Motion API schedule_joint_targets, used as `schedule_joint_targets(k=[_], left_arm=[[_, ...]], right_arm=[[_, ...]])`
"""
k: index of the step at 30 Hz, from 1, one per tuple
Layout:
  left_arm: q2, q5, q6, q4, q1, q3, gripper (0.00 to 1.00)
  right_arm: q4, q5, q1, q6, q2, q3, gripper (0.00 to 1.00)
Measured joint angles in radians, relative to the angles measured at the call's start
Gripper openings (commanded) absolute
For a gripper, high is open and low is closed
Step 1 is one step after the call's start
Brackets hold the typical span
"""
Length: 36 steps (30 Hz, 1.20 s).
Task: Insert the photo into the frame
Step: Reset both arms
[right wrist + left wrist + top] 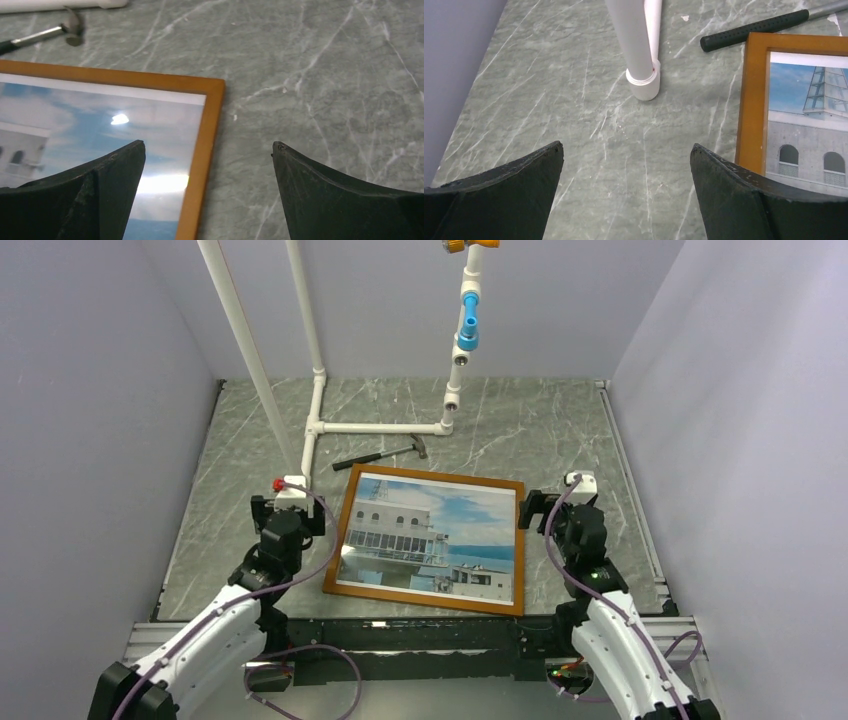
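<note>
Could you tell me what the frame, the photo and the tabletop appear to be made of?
The frame looks like orange-brown wood or wood-look board, smooth and satin. The photo seems glossy paper, or sits under glazing: a lamp reflection shows on it. The tabletop is grey-green with white veins, stone or a marble-pattern laminate.

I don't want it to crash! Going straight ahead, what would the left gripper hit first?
Probably the upright white plastic pipe ahead of the left gripper; depth is unclear.
</note>
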Motion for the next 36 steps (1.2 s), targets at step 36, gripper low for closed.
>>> schedule_joint_targets(k=[36], left_arm=[[0.689,0.494,0.191,0.977,0.459,-0.075,0.99]], right_arm=[[1.145,-0.125,-0.248,-0.145,0.917,-0.059,1.0]])
